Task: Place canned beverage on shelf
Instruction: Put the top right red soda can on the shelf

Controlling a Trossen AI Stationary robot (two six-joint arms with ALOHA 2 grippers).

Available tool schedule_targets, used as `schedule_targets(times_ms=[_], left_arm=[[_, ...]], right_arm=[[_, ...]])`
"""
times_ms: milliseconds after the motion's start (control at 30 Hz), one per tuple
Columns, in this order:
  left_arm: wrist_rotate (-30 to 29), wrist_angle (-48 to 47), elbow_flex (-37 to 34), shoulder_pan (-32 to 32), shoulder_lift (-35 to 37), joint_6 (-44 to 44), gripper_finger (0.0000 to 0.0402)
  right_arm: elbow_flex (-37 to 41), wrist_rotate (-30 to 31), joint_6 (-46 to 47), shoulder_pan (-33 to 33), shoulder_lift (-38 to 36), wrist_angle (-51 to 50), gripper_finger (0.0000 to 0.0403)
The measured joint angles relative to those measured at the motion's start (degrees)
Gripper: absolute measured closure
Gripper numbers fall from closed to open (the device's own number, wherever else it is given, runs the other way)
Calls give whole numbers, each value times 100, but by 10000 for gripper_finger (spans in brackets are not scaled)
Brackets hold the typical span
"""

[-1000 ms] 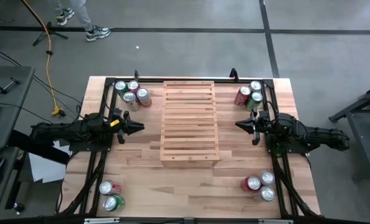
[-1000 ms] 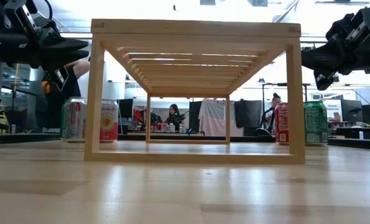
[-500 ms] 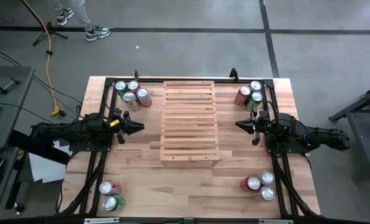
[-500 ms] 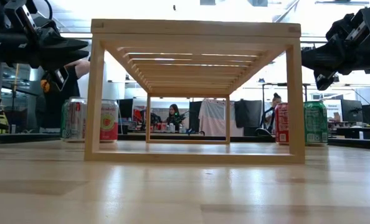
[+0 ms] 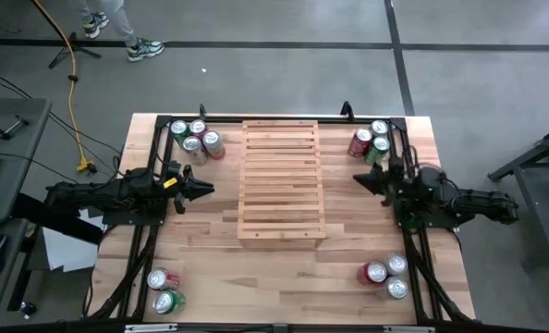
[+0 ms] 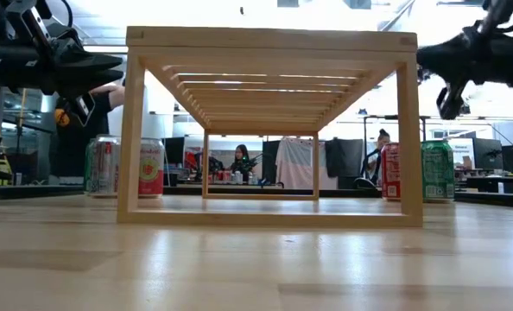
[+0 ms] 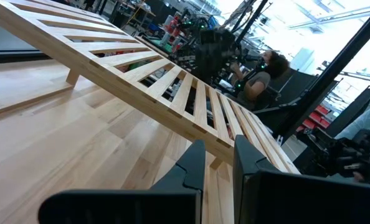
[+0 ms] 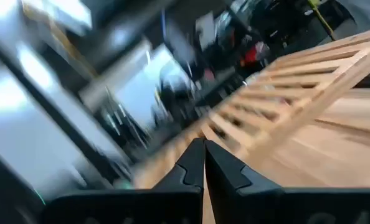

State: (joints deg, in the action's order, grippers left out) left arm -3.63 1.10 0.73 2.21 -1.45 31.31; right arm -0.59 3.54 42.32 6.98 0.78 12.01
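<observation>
The pale slatted shelf [image 5: 281,180] stands on its legs in the middle of the table, and the low view shows it as an open frame [image 6: 269,39]. Canned beverages stand upright in groups at the far left [image 5: 193,139], far right [image 5: 371,141], near left [image 5: 164,289] and near right [image 5: 385,275]. My left gripper [image 5: 208,190] [image 7: 219,149] hovers shut and level, left of the shelf. On the shelf's other side my right gripper [image 5: 358,177] [image 8: 203,146] hovers shut, tipped slightly up. Neither holds anything.
Black frame rails [image 5: 150,231] run along both table sides under the arms. Bare tabletop [image 5: 284,277] lies between the shelf and the near edge. People sit in the room beyond the table [image 6: 242,160], and a person's feet [image 5: 145,48] show on the floor past the far edge.
My right gripper has rolled about its own axis and tipped its fingertips upward, staying shut beside the shelf. The cans and the shelf have not moved.
</observation>
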Motion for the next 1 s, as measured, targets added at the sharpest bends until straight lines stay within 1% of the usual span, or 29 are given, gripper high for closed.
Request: schedule_targets(times_ms=[67, 167, 233, 333, 433, 567, 700, 800, 867, 900, 933, 1000], left_arm=[[1, 0, 0, 0, 0, 0, 401], [-1, -2, 0, -2, 0, 0, 401], [0, -2, 0, 0, 0, 1, 401], [0, -2, -1, -2, 0, 0, 401], [-1, 0, 0, -2, 0, 0, 401], [0, -1, 0, -1, 0, 0, 401], [-1, -1, 0, 0, 0, 0, 401], [-1, -1, 0, -1, 0, 1, 401], [0, -2, -2, 0, 0, 0, 401], [-1, -2, -1, 0, 0, 0, 401], [-1, -1, -2, -1, 0, 0, 401], [-1, 0, -2, -2, 0, 0, 401]], right_arm=[[1, 148, 419, 1, 4, 477, 403], [-5, 154, 730, 1, 70, 1463, 401], [-143, 182, 671, 1, 191, 1801, 394], [-619, 334, 269, 8, 444, 1763, 366], [-1263, 468, -32, 44, 888, 940, 314], [-2263, 550, -292, 162, 1775, -437, 217], [-3254, 637, -448, 399, 2976, -1533, 112], [-4028, 763, -526, 683, 3902, -2424, 50], [-4586, 878, -513, 958, 4498, -3093, 21], [-4882, 985, -505, 1111, 4782, -3455, 12], [-5183, 1126, -496, 1284, 5057, -3856, 8], [-5824, 1599, -269, 1672, 5597, -4826, 8]])
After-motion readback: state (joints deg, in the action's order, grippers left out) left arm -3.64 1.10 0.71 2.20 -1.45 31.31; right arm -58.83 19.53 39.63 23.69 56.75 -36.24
